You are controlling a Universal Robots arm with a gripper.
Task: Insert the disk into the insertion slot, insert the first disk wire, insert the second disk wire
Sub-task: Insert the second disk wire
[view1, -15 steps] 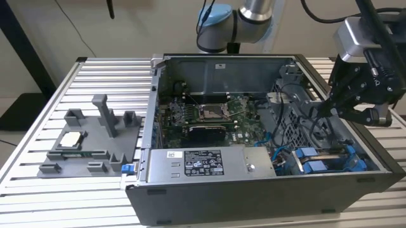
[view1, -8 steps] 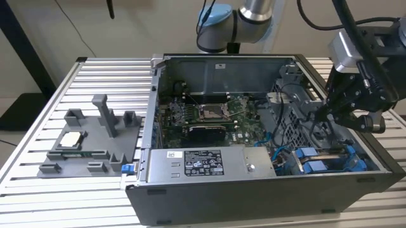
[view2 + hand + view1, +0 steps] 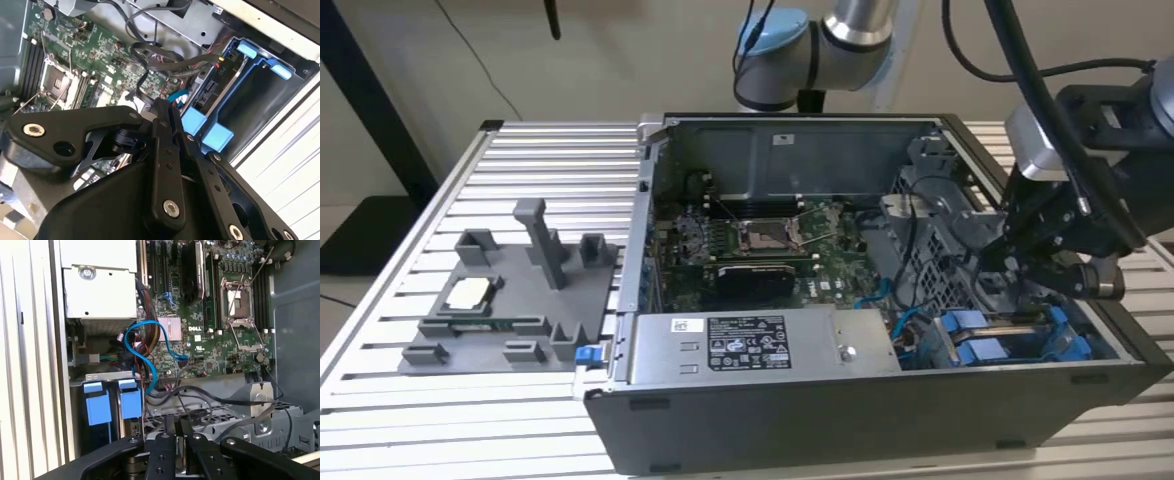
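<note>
Hanging low in the open case [image 3: 854,425], over its corner at the exterior view's right, poised with the gripper [image 3: 1011,278] just above the slot [image 3: 1014,338]. Placed there, judging by the task, because slot and loose wires meet in that corner. Nearly shut, most likely clamped on something, but cannot tell what: too much of the linkage in the way in both wrist views. Seen in the second wrist view: what looks like the disk [image 3: 212,94], standing edgewise in the slot between blue tabs, so apparently already seated, its connector edge turned toward the board [image 3: 100,55] for the wires to reach. Close by the gripper's tip, a bundle of black wires [image 3: 170,65] draped across the bay toward that edge; impossible to say whether any plugged in or merely lying against it. Also a blue wire [image 3: 145,360], looped between board and slot, well within reach. Beside the slot, toward the exterior view's left, the supply box [image 3: 761,345], leaving only a narrow gap, hence the steep approach from above.
</note>
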